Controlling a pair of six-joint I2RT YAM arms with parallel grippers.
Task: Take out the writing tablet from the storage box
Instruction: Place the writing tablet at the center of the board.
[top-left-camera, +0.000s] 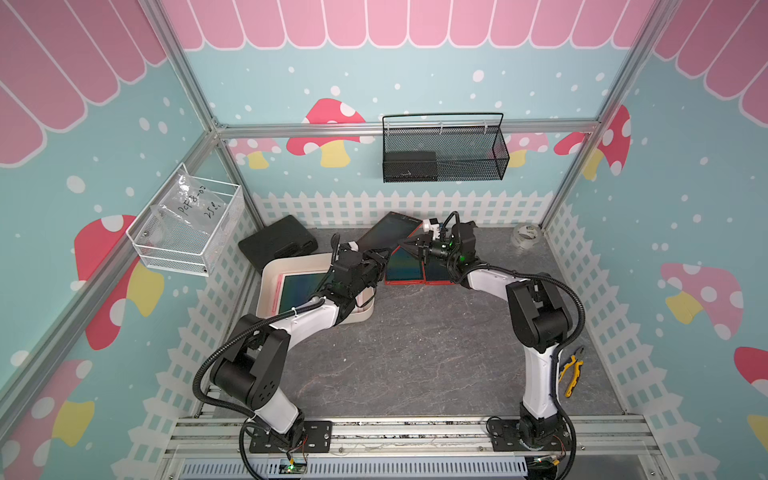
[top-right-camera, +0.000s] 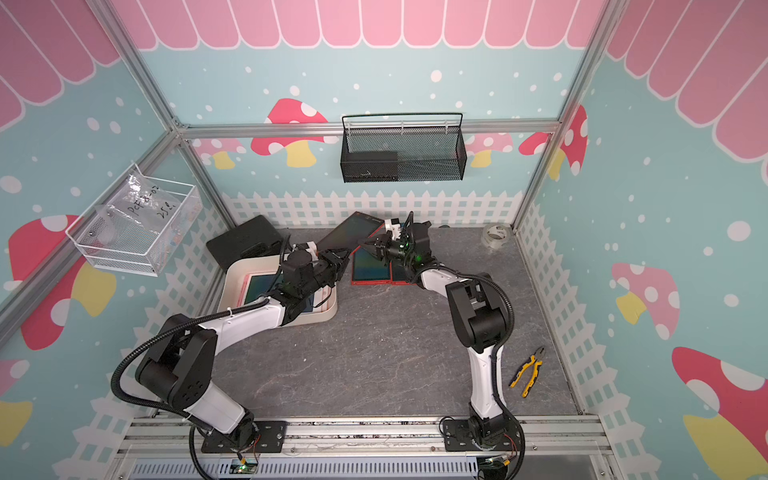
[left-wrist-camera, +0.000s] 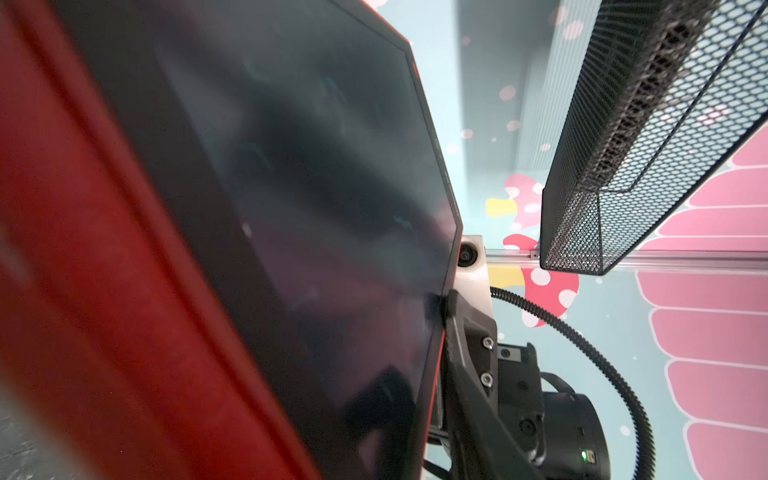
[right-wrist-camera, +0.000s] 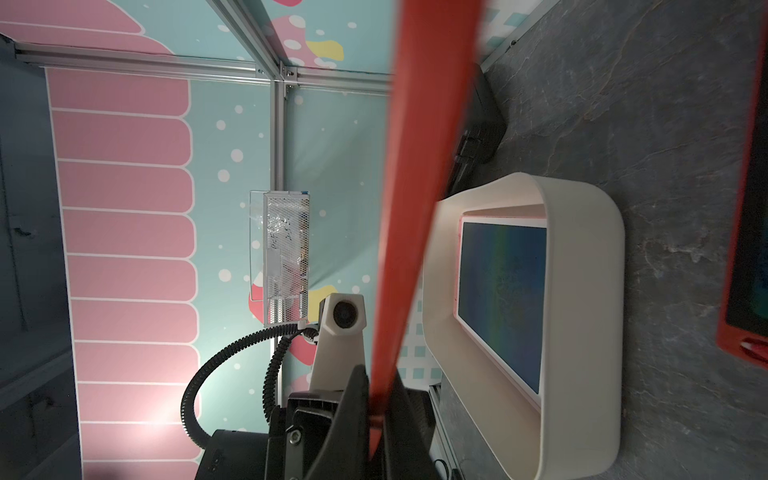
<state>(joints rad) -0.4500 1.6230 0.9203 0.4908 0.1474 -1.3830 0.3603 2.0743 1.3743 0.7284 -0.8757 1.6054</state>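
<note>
The enclosure had walls papered with mushrooms and a white picket fence, and its floor was a grey stone-patterned tabletop (top-left-camera: 415, 353). On the left side of it sat the cream storage box (top-left-camera: 268, 276), with the left arm reaching across above it. Behind the box, at the far left, lay a black hard case (top-left-camera: 276, 243). A black mesh basket (top-left-camera: 444, 153) hung on the far wall and a white mesh basket (top-left-camera: 187, 232) holding a plastic bag hung on the left wall.

A pink-framed writing tablet (top-left-camera: 297, 286) lay flat inside the box. A red-framed writing tablet (top-left-camera: 386, 230) was tilted up in the air past the box's far right corner, between the two grippers. Below it, two more red-framed tablets (top-left-camera: 403, 270) lay flat on the table side by side, the right one partly under the right arm.

The right gripper (top-left-camera: 403, 244) was pinched onto the raised tablet's right edge. The left gripper (right-wrist-camera: 376, 415) had a finger on each side of that tablet's opposite edge; whether they pressed on it I cannot tell.

Yellow-handled pliers (top-left-camera: 571, 370) lay near the right wall and a roll of clear tape (top-left-camera: 525, 237) in the far right corner.
</note>
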